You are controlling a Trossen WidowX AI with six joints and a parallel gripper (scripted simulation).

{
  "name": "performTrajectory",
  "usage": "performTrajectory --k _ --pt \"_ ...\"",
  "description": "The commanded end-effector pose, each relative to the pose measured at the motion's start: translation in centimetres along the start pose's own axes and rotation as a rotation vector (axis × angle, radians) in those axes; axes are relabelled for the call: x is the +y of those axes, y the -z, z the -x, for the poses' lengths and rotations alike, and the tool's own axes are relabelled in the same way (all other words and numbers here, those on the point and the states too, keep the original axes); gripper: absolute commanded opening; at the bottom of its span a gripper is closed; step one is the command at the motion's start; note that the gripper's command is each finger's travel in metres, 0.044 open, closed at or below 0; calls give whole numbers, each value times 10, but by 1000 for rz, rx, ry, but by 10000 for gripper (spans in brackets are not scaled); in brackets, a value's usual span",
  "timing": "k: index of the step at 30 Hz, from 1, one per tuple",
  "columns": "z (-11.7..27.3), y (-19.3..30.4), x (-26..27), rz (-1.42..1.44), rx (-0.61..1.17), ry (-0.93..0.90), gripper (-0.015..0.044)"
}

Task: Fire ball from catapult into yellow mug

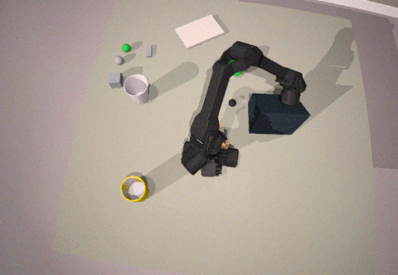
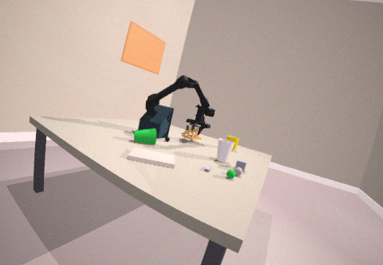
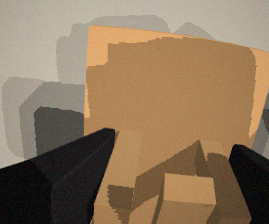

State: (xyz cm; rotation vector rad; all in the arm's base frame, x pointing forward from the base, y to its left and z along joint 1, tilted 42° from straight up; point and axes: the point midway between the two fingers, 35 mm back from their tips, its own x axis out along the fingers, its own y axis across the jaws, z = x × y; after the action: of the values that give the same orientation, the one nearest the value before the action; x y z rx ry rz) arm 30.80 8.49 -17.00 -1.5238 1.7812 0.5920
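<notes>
My gripper (image 2: 193, 127) (image 3: 174, 148) is shut on the orange catapult (image 1: 225, 144) (image 2: 192, 135) (image 3: 170, 90), with one finger on each side of its upright parts. The catapult hangs a little above the table, its shadow below it. The arm hides most of it in the top view. No ball shows on the part of it in the wrist view. The yellow mug (image 1: 134, 200) (image 2: 236, 144) stands upright, partly behind the white cup in the exterior view. A black ball (image 1: 232, 103) (image 2: 167, 139) lies near the dark box. A green ball (image 1: 126, 47) (image 2: 230, 173) and a grey ball (image 1: 118, 60) (image 2: 238, 172) lie farther off.
The arm is mounted by a dark box (image 1: 271, 119) (image 2: 159, 122). A green cup (image 1: 236, 74) (image 2: 145, 136) lies on its side. A white cup (image 1: 142, 98) (image 2: 224, 151), grey block (image 1: 115, 80) (image 2: 240, 165), small grey bar (image 1: 149, 51) (image 2: 207, 168) and pale slab (image 1: 200, 31) (image 2: 151, 157) are on the table.
</notes>
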Motion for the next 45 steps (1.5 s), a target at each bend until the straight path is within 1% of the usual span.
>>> performTrajectory --k 1,15,21,35,37,38,42,43,45 --pt "-4 0 -1 5 2 11 0" --pt "-27 1 -1 5 4 12 0" --pt "-25 1 0 0 1 0 0" --pt "-25 1 0 0 1 0 368" --pt "-14 -1 -1 0 0 0 420" --pt "-1 -2 -2 1 -2 0 440" --pt "65 -2 0 2 -4 -2 440" --pt "73 -1 1 2 -4 -3 440" --pt "76 -1 2 2 -3 -3 440"
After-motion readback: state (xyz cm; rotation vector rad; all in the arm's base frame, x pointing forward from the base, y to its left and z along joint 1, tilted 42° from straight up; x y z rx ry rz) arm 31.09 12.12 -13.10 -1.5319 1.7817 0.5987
